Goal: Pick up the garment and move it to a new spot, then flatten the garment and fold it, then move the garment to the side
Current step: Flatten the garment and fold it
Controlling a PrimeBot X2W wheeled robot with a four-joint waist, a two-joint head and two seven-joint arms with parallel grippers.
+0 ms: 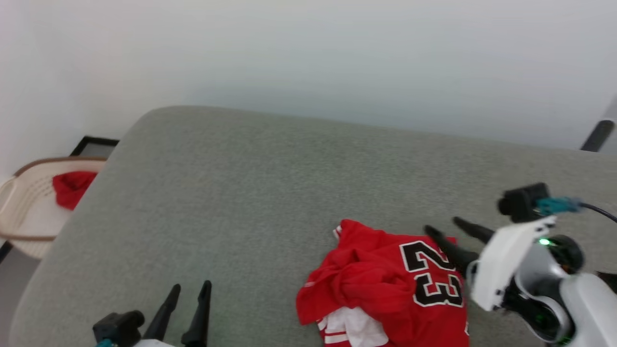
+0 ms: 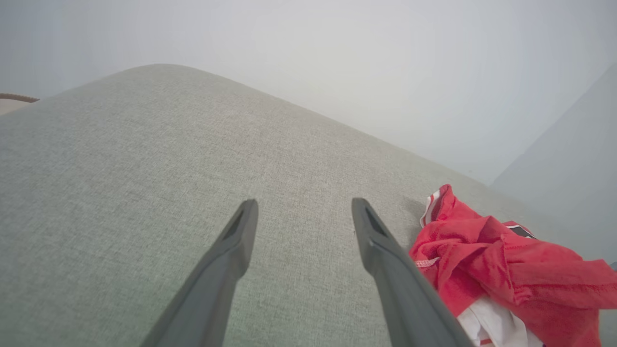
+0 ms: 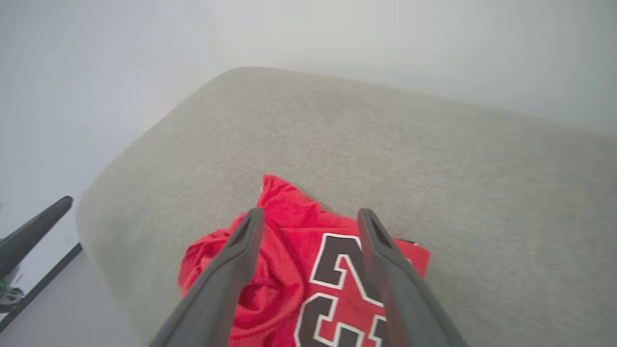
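At your far left a pale basket [image 1: 24, 214] is sitting on the floor beside the cushion [image 1: 241, 193], and a small red cloth [image 1: 72, 188] is lying inside it. Moving right, your left jaws are standing wide and holding nothing; their dark fingers [image 1: 164, 311] are rising from the lower left of the head view over bare grey fabric. In the left wrist view those fingers [image 2: 231, 260] are spread well apart above the cushion [image 2: 144, 168], with the garment [image 2: 506, 260] lying just past the right-hand one. Further right in the head view, the garment [image 1: 376, 274] is lying crumpled on the near right part of the cushion, with red folds bunched at its left, a white striped part [image 1: 356, 330] peeking out at its near edge, and the numerals 23 [image 1: 429, 274] facing up on its right side. Your right jaws are also standing wide and gripping nothing; their fingers [image 1: 446, 248] are reaching in from the right over the top of the numerals, and they are hovering above the cloth, not touching it. In the right wrist view those fingers [image 3: 381, 260] are straddling the garment [image 3: 289, 270] on the cushion [image 3: 482, 193], the numerals [image 3: 332, 284] showing between them.
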